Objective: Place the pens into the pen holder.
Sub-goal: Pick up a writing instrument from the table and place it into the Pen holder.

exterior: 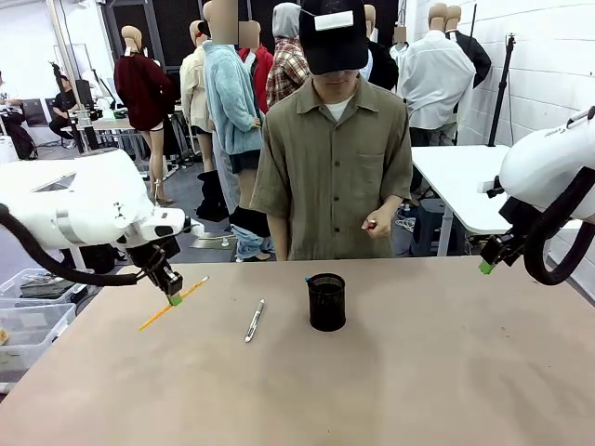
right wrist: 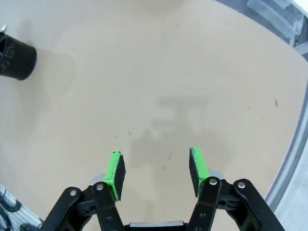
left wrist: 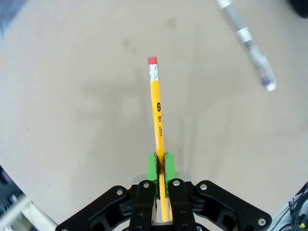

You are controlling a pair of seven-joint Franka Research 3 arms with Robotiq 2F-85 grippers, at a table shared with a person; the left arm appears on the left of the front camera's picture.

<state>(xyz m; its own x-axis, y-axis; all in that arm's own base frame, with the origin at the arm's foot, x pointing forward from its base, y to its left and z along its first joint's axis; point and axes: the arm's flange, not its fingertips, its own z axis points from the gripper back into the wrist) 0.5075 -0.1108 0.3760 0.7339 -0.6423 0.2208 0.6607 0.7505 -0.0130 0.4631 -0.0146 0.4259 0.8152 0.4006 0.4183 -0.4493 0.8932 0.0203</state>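
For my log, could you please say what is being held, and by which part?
Left tool clamps the yellow pencil near its middle; right tool holds nothing.

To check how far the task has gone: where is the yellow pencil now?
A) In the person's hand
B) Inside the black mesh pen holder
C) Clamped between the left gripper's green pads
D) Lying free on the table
C: the left wrist view shows the yellow pencil pinched between the green pads of the left gripper, well apart from the black mesh pen holder.
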